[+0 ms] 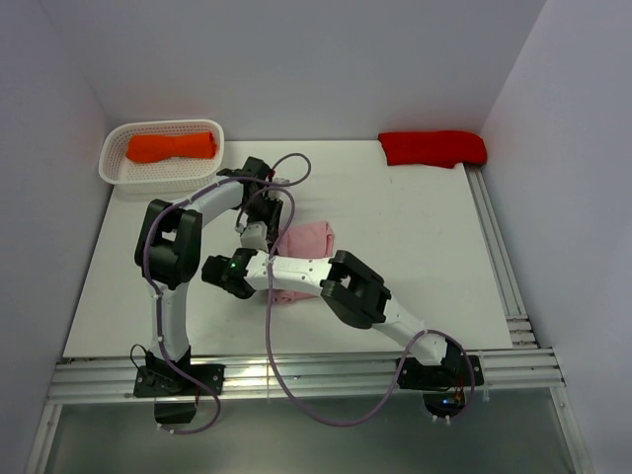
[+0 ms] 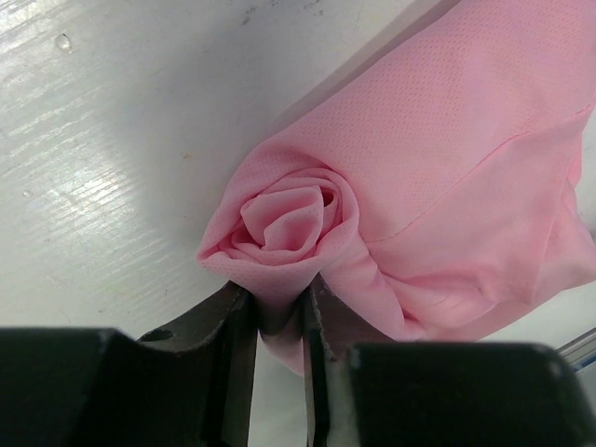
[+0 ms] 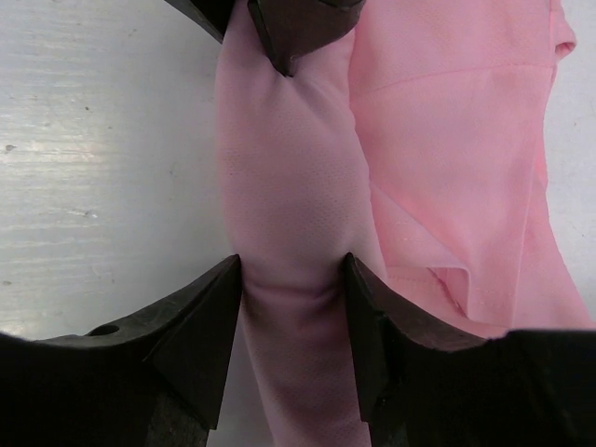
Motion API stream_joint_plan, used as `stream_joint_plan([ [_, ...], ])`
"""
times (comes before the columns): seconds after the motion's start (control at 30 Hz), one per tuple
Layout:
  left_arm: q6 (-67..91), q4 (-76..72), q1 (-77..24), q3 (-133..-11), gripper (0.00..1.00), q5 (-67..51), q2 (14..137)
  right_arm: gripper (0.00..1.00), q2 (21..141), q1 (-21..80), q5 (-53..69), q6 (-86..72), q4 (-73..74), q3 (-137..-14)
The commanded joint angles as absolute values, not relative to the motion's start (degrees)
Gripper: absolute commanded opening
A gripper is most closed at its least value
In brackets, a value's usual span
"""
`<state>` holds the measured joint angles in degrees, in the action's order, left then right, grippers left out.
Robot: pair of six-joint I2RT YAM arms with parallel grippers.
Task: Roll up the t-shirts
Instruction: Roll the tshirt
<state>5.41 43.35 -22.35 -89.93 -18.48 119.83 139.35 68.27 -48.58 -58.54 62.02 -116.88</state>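
From above, we see the light pink t-shirt lying near the middle of the table, partly hidden under both arms, which reach in over its left side. An orange bundle sits in the white basket at the far left corner, and a red bundle lies at the far right edge, well apart from the work. In the left wrist view we look into the end of the roll, a tight spiral of thin mesh cloth. The left gripper is clenched on a fold at the bottom of that spiral, its jaws nearly together with pink cloth between them. In the right wrist view the rolled part runs straight away from us, with the flat, unrolled body of the shirt lying to its right. The right gripper straddles the roll with its jaws wide, both inner faces closing on its flanks, so we read that as not yet a grasp. We judge the cloth light, limp and a little slippery. It will stay rolled if let go, but the hold belongs on the roll itself, near each end, not on the loose flat layer.
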Motion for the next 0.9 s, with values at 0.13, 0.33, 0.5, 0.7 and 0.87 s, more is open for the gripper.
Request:
stream_joint_plan([
  [0.13,2.47,42.1,-22.68,-90.61,0.46,-15.19,121.99,0.52,136.51,68.2,-44.04,-61.43,60.13,-108.57],
  [0.33,0.62,45.96,-21.1,-96.23,0.65,-23.09,120.24,0.37,123.95,66.71,-36.23,-58.28,34.79,-90.29],
  [0.5,-3.69,49.04,-17.59,-100.02,0.7,-31.8,117.6,0.36,111.74,62.94,-21.29,-57.04,11.02,-71.86],
  [0.7,-6.23,48.34,-13.63,-94.58,0.71,-38.93,113.21,0.35,107.49,56.69,-7.93,-62.66,-12.1,-59.88],
  [0.87,-7.91,43.79,-12.22,-85.02,0.71,-42.8,111.01,0.35,108.37,53.88,-0.27,-70.9,-28.98,-53.1],
])
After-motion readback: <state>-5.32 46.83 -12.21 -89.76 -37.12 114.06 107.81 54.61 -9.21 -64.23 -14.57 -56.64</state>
